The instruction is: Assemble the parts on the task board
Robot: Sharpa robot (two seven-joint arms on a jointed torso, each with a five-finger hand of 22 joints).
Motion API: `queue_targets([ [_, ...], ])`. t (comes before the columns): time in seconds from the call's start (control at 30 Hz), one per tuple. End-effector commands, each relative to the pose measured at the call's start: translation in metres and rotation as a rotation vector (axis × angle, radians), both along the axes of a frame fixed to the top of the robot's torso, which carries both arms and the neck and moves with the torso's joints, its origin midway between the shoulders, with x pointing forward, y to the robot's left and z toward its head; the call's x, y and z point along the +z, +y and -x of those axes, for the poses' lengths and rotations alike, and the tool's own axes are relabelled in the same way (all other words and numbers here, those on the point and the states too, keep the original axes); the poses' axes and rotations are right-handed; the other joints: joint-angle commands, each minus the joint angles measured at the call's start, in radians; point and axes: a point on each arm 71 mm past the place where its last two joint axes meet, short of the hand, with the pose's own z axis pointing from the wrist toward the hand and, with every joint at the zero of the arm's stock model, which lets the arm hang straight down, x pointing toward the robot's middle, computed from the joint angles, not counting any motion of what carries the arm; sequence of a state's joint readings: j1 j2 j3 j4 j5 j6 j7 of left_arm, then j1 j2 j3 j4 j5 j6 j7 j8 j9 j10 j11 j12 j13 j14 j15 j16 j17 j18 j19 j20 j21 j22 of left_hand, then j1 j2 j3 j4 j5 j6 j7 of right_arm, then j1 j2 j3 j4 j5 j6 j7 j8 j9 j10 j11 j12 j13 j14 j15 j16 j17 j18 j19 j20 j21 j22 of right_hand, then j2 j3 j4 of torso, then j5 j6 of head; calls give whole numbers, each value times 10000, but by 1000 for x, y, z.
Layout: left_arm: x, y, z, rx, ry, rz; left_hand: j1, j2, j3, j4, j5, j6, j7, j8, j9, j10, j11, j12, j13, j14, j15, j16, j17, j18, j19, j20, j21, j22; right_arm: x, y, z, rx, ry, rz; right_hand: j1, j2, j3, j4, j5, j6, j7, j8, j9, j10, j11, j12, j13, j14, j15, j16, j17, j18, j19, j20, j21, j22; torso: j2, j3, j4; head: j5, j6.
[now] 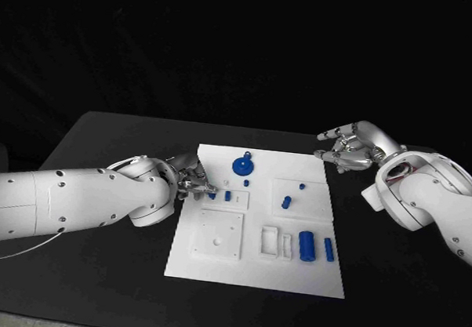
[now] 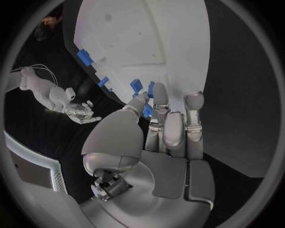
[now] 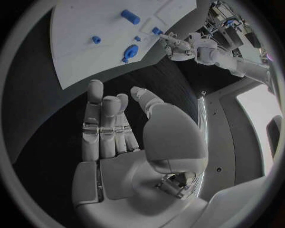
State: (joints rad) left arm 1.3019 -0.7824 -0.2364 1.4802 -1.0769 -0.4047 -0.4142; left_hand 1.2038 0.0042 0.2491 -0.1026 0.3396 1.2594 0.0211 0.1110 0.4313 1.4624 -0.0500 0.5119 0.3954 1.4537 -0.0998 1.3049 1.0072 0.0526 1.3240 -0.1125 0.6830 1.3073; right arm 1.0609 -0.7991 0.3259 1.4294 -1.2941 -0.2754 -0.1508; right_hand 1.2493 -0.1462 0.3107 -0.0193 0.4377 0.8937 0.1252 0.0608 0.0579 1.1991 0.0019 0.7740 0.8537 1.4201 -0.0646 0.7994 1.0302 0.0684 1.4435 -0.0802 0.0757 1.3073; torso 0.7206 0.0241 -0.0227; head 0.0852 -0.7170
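On the board's left edge: the left hand (image 1: 192, 181) reaches in from the side, its fingertips (image 2: 159, 91) at a small blue part (image 2: 136, 86); whether it pinches that piece or only touches it I cannot tell.
Off the far right corner: the right hand (image 1: 351, 146) hovers above the black surface (image 1: 113, 143), released, fingers apart, holding nothing, well clear of the parts.
Task board: the white task board (image 1: 293, 276) lies flat in the middle of the surface, with raised and recessed panels on it.
Parts, far side: a round blue disc part (image 1: 241, 165) sits near the far edge; a small blue peg (image 1: 286, 202) stands in the right-hand panel.
Parts, left panel: a short blue piece (image 1: 228, 196) stands just beside the left fingertips.
Parts, near side: a blue cylinder (image 1: 307, 245) and a slimmer blue bar (image 1: 329, 249) lie side by side next to empty white slots.
Progress: judged early to middle; some pieces look seated, while the cylinder and bar appear loose and the square panel (image 1: 217, 240) near the front has nothing in it.
Left to do: likely seating the piece at the left fingertips, then the two loose parts.
Surface and room: matte black cloth, dark backdrop behind.
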Motion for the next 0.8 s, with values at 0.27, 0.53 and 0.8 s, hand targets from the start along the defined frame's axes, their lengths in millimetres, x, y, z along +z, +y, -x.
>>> queue_targets([
  [0.27, -7, -4, 3, -288, 654, -334, 110, -11, 567, -512, 38, 304, -210, 37, 18, 495, -132, 43, -10, 4, -69, 39, -27, 147, 5, -20, -29, 338, 0, 0, 1, 81, -37, -37, -59, -9, 14, 39, 43, 11, -19, -36, -4, -21, -38, 56, 14, 50, -35, 42, 9, 105, 9, -48, -11, 0, -4, 7, 2, -4, -7],
  [0.53, -8, -4, 3, -320, 736, -342, 3, -117, 538, -496, 478, 365, -227, 44, 5, 499, -129, 60, -9, 8, -71, 52, -21, 122, 6, -33, -37, 338, 0, -1, 1, 66, -31, -31, -59, -9, 14, 39, 43, 11, -19, -36, -4, -21, -38, 56, 14, 50, -35, 42, 9, 105, 9, -48, -11, 0, -2, 7, -2, -14, -13],
  [0.8, -8, -4, 3, -337, 728, -317, -89, -225, 592, -482, 727, 425, -248, 54, 23, 502, -135, 83, -21, 9, -75, 73, -8, 93, 10, -46, -21, 343, 0, -1, 1, 58, -26, -29, -59, -9, 14, 39, 43, 11, -19, -36, -4, -21, -38, 56, 14, 50, -35, 42, 9, 105, 9, -48, -11, 0, -1, 4, 10, -8, -17],
])
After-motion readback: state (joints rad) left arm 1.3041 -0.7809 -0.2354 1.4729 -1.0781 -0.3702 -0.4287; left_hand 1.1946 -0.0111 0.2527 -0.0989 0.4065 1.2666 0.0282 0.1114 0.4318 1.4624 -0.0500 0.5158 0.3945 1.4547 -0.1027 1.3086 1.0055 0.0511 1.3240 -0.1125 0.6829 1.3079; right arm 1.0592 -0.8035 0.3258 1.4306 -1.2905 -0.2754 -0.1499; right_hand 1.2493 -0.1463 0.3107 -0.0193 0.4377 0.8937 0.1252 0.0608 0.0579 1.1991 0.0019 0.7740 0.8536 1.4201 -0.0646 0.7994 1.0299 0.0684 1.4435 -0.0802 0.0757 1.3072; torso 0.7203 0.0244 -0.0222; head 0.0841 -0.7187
